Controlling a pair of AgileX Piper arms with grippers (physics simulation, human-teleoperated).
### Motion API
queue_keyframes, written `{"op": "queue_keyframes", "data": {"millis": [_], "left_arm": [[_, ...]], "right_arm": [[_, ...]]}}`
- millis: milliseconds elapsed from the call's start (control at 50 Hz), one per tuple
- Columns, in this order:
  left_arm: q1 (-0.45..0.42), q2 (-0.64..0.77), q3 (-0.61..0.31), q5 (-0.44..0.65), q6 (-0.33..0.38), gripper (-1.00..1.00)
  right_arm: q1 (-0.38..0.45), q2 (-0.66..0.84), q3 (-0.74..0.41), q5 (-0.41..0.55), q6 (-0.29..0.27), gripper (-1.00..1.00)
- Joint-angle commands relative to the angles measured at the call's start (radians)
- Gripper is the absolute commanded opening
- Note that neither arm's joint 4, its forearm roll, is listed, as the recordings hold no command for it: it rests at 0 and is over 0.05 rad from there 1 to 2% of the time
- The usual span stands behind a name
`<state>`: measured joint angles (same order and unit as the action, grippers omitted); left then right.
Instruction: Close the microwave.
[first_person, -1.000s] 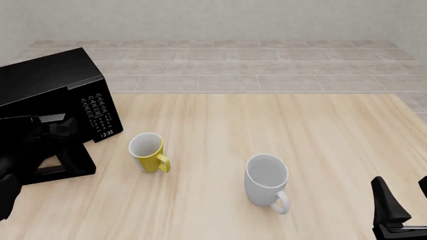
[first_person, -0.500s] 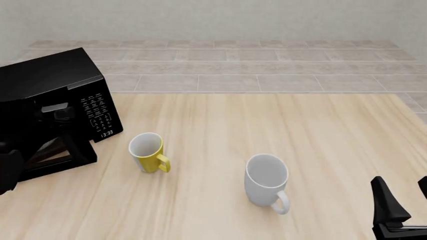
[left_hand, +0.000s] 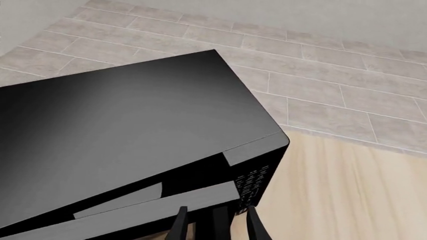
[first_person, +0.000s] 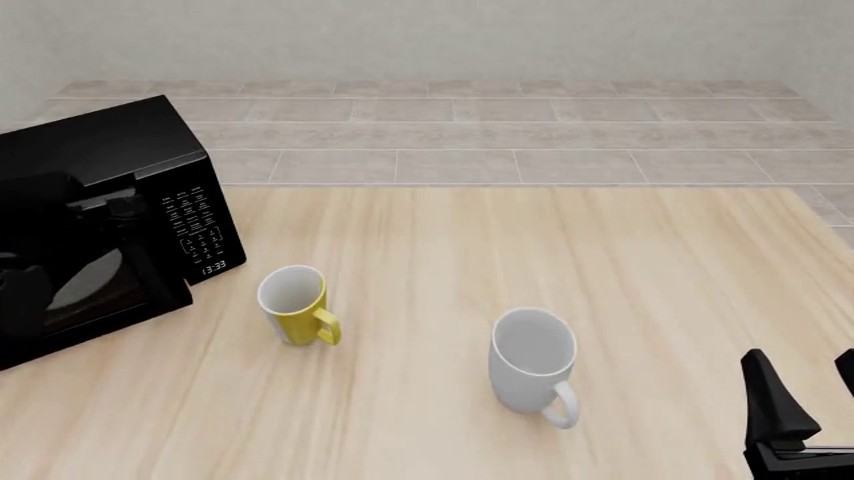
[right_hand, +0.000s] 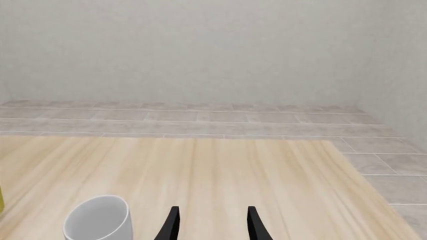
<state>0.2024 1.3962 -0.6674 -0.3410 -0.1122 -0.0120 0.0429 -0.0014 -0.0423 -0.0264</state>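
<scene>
The black microwave (first_person: 100, 215) stands at the table's far left, with its keypad panel (first_person: 200, 228) facing right. Its door (first_person: 74, 285) lies almost flush with the body, and the white turntable shows through the dark window. In the left wrist view the microwave's glossy top (left_hand: 127, 135) fills the left part of the frame, and a thin gap remains along the door's top edge (left_hand: 160, 207). My left gripper (left_hand: 215, 225) is open, with its fingers at the door's free edge beside the keypad. It is hard to make out against the black in the front view. My right gripper (first_person: 801, 365) is open and empty at the near right.
A yellow mug (first_person: 294, 303) stands just right of the microwave. A white mug (first_person: 534, 365) stands near the table's middle front and also shows in the right wrist view (right_hand: 99, 220). A tiled floor lies beyond the table's far edge (first_person: 534, 186).
The microwave door has swung from partly open to almost shut. My left arm has followed it inward toward the microwave's front. The right arm and both mugs have not moved.
</scene>
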Motion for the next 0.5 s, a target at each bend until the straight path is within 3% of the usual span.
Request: {"op": "queue_keyframes", "data": {"millis": [20,500], "left_arm": [[0.058,0.1,-0.1,0.009,0.047,1.0],[0.104,0.176,-0.135,-0.005,0.026,1.0]], "right_arm": [[0.001,-0.005,-0.001,0.005,-0.002,1.0],[0.003,0.002,0.0,-0.003,-0.014,1.0]]}}
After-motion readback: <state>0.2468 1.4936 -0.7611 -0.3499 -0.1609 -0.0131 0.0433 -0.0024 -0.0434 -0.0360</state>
